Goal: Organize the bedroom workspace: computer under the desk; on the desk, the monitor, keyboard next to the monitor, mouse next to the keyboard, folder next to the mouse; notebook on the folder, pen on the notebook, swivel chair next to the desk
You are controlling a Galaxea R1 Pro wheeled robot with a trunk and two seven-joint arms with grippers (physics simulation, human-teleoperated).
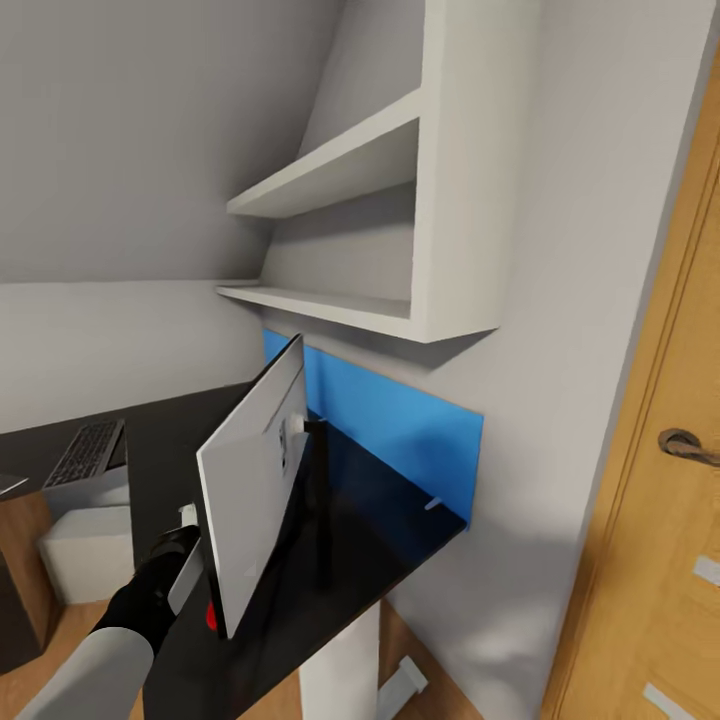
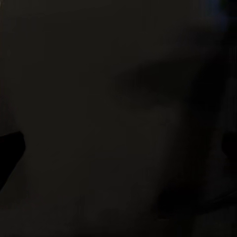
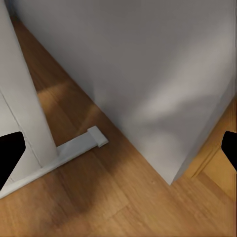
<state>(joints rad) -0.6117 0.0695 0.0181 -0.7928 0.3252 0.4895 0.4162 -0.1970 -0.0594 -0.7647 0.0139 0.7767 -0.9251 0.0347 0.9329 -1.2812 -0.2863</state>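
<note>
The monitor (image 1: 255,480) stood tilted over the dark bench (image 1: 400,520), its pale back toward us and its screen facing away from the blue panel (image 1: 400,420) on the wall. Our left pincer (image 1: 195,570) was at its lower near edge, so the monitor rose directly ahead of and above that pincer, its long side running up and away from the pincer toward the shelves (image 1: 340,180). We could not tell whether the left pincer was clamped on the edge or merely pressed against it: the head view hid the fingertips behind the panel, and the left wrist view was almost wholly dark, which we took to mean something sat very close to the lens.

The keyboard (image 1: 88,452) lay well off to the left of that pincer, at the bench's far end.

Our right pincer (image 3: 118,153) hung with its fingers spread wide and nothing between them, pointing down at the wooden floor (image 3: 98,197) near a white bench foot (image 3: 74,145). The left arm was plainly the nearer one, and we judged that the next move would be to bring the monitor upright on its stand.
</note>
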